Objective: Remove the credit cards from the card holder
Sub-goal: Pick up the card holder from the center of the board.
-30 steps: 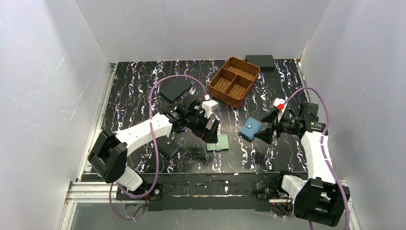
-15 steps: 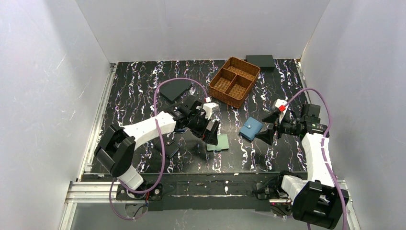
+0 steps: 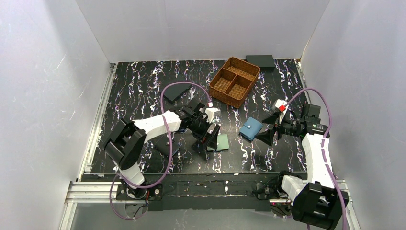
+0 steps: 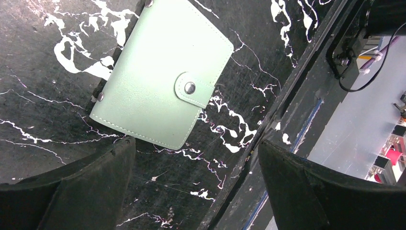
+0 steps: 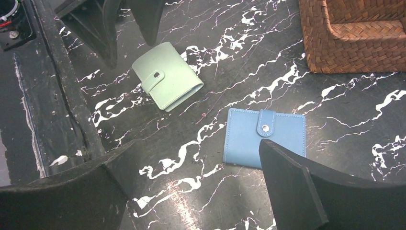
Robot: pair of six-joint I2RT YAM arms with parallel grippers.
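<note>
The card holder [image 3: 222, 142] is a mint-green wallet lying flat, folded shut with its tab snapped; it also shows in the left wrist view [image 4: 158, 81] and the right wrist view [image 5: 165, 81]. The credit cards are hidden. My left gripper [image 3: 210, 138] is open and empty, just left of the holder; in its own view [image 4: 196, 191] the holder lies ahead of the fingertips, outside the jaws. My right gripper [image 3: 266, 128] is open and empty beside a blue wallet [image 3: 251, 129], whose right half its finger [image 5: 306, 191] partly covers.
A brown woven basket [image 3: 234, 81] with compartments stands at the back. A dark flat wallet [image 3: 173, 90] lies back left, another dark item [image 3: 165, 148] under the left arm, a black box [image 3: 260, 60] at the far edge. The table's front rail [image 4: 287, 96] runs close by.
My left arm has swung its elbow rightward and the left gripper has come down and slightly nearer, closer to the card holder. The right arm has barely moved.
</note>
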